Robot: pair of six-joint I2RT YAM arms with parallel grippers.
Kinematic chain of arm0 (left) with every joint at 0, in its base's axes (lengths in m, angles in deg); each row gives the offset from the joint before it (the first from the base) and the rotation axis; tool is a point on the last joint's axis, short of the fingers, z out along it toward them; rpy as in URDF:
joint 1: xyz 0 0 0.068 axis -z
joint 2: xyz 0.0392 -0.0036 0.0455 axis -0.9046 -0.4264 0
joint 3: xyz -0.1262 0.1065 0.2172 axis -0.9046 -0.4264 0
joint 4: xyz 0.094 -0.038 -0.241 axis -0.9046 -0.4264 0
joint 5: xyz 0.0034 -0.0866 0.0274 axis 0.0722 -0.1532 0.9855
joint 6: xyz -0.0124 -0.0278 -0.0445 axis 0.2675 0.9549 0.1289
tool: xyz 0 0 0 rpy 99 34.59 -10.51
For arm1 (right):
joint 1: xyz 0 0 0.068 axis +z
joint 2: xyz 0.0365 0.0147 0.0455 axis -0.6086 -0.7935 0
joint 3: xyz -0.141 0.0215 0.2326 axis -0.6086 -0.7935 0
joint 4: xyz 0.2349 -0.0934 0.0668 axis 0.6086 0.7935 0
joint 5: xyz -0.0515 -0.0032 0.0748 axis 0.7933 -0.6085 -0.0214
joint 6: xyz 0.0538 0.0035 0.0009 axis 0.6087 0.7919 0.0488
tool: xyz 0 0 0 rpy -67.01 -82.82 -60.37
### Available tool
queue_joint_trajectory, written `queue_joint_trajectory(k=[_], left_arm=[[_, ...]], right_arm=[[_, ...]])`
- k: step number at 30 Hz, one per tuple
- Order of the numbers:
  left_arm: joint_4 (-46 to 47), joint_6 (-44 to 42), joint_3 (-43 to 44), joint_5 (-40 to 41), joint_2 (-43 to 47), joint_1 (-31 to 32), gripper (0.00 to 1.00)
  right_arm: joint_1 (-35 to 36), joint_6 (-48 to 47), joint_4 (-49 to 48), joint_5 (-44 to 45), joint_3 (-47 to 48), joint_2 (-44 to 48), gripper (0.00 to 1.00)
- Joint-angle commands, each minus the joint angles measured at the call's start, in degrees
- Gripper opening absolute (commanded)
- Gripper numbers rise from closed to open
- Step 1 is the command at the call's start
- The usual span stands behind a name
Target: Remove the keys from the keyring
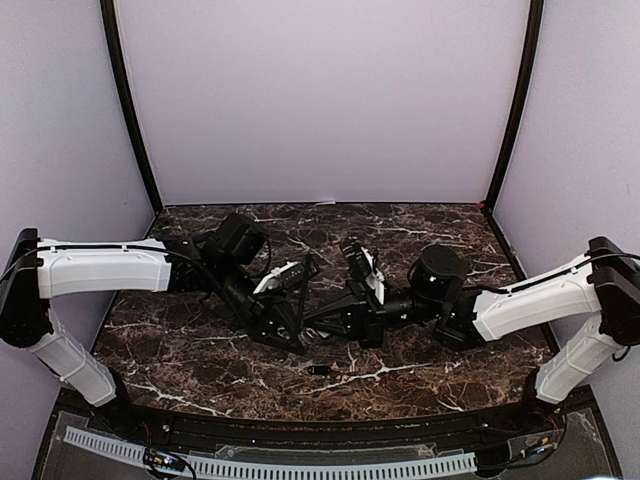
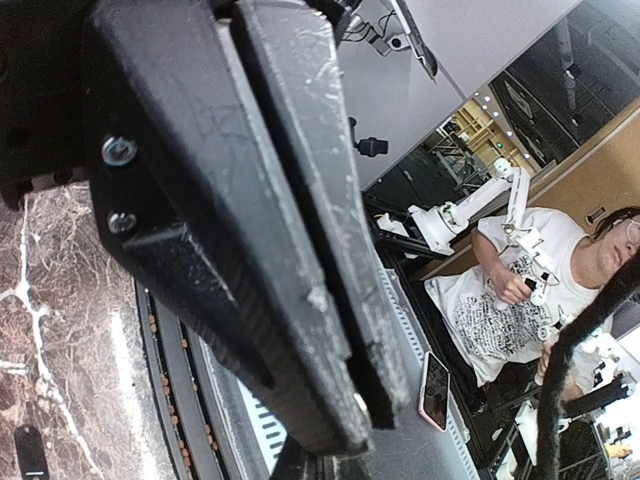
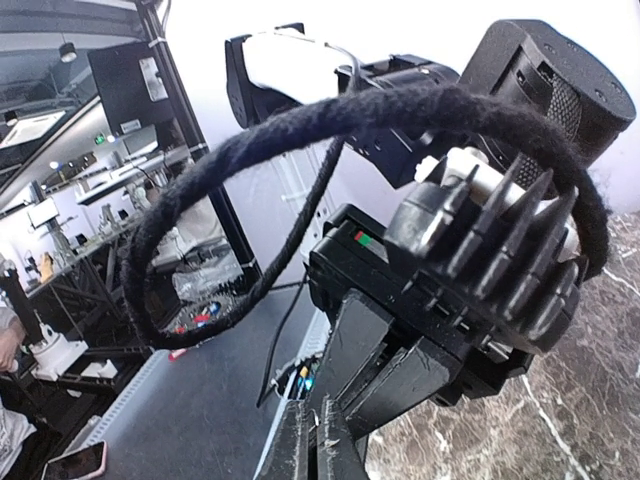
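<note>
Top external: spotting left pincer (image 1: 297,341) pinched shut, right pincer (image 1: 310,320) shut just beside it; one key (image 1: 320,370) loose on surface (image 1: 200,372) near left pincer. Probably mid-removal; up next, working a key off hidden keyring.

Pale purple walls (image 1: 320,100) on three sides. Black corner posts (image 1: 128,110). Dark brown marble table (image 1: 180,370), white veins. White slotted strip (image 1: 300,467) along near edge.

No legible text, label or number anywhere

Tiny dark key (image 1: 320,370) lying flat
</note>
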Motion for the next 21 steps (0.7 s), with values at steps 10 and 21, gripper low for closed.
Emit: queue_joint_trajectory(k=[10, 21], left_arm=[[11.38, 6.80, -3.70, 0.26, 2.93, -2.53, 0.00], [19.97, 12.33, -7.08, 3.24, 5.03, -4.47, 0.00]], right_arm=[[5.19, 4.85, -25.77, 4.53, 0.14, -6.73, 0.00], [7.69, 1.46, -28.19, 13.47, -3.49, -5.74, 0.00]])
